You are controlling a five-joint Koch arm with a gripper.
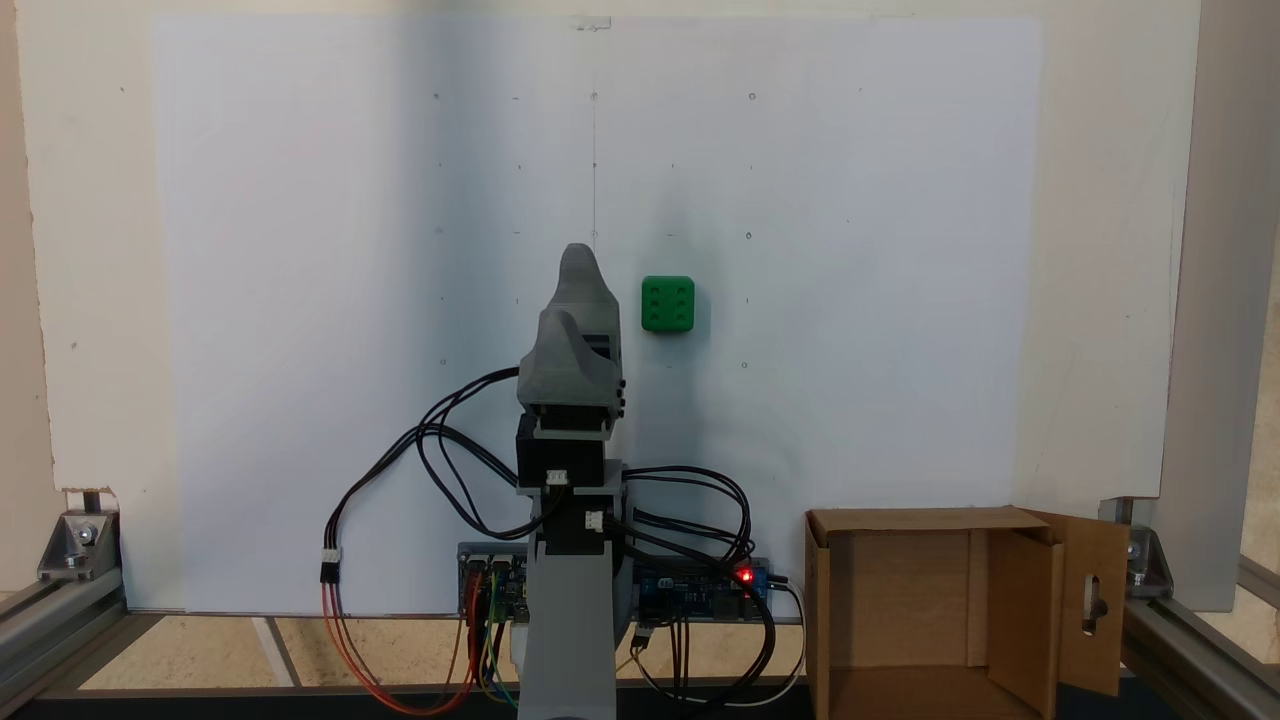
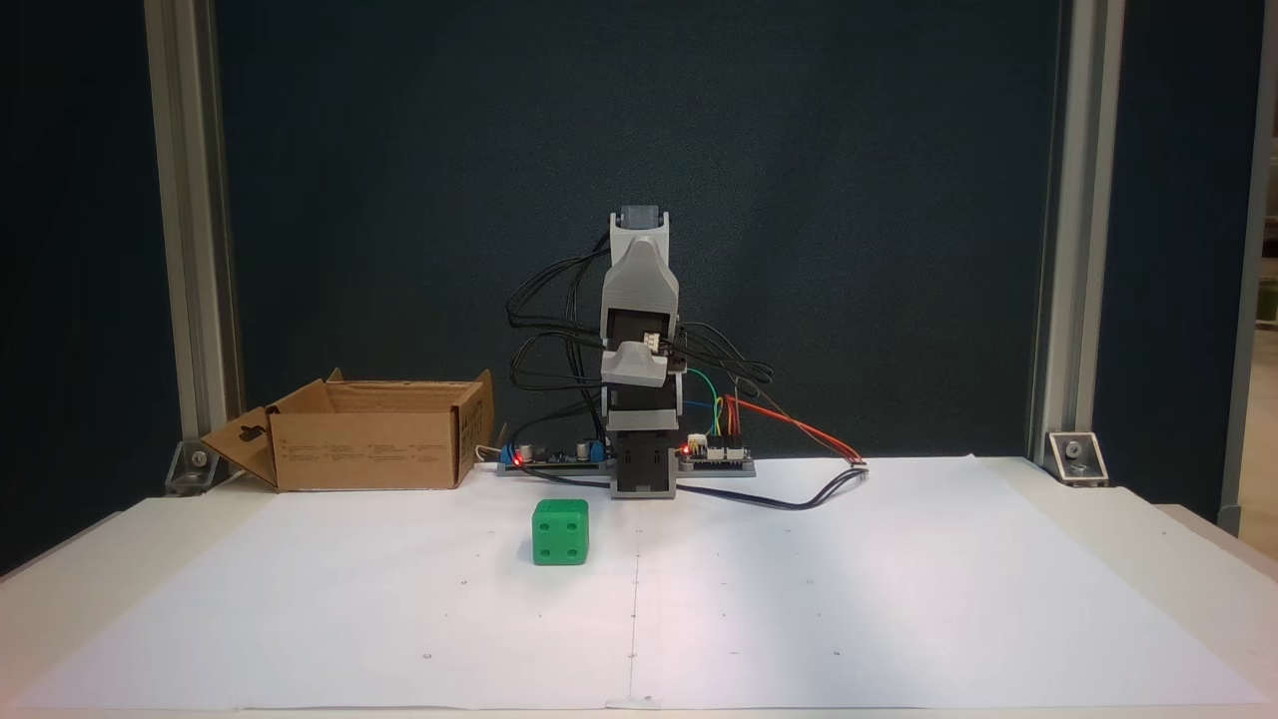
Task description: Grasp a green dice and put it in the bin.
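Nearest the front camera, a wide white paper sheet (image 2: pixel 899 599) covering a pale table (image 2: pixel 1178 539), dotted with small marks. On it, a green dice (image 2: pixel 560 532) resting flat, four pips on the side facing that camera, six on top in the view from above (image 1: pixel 668 304). Free of the arm, untouched, just in front of the base and slightly left of it in the front view; just right of the folded gripper head in the view from above.

Behind the dice, the grey arm (image 2: pixel 639 300) folded upright over its base, black, red, green and orange cables (image 2: pixel 799 439) looping out on both sides, red lights lit on the circuit boards (image 2: pixel 714 454) at its foot. Gripper (image 1: pixel 580 262) tucked in and pointing away from the base in the view from above, jaws stacked one over the other there; in the front view (image 2: pixel 639 374) pointing out toward the camera. Cannot tell whether the fingers are released or clenched; nothing seen between them.

Further back and to the left in the front view, the bin (image 2: pixel 369 439), an open brown cardboard box beside the base, well apart from the dice, one flap with a slot cutout folded outward; at lower right (image 1: pixel 900 600) in the view from above.

Farthest, aluminium frame posts (image 2: pixel 190 250) and a dark backdrop (image 2: pixel 399 150).
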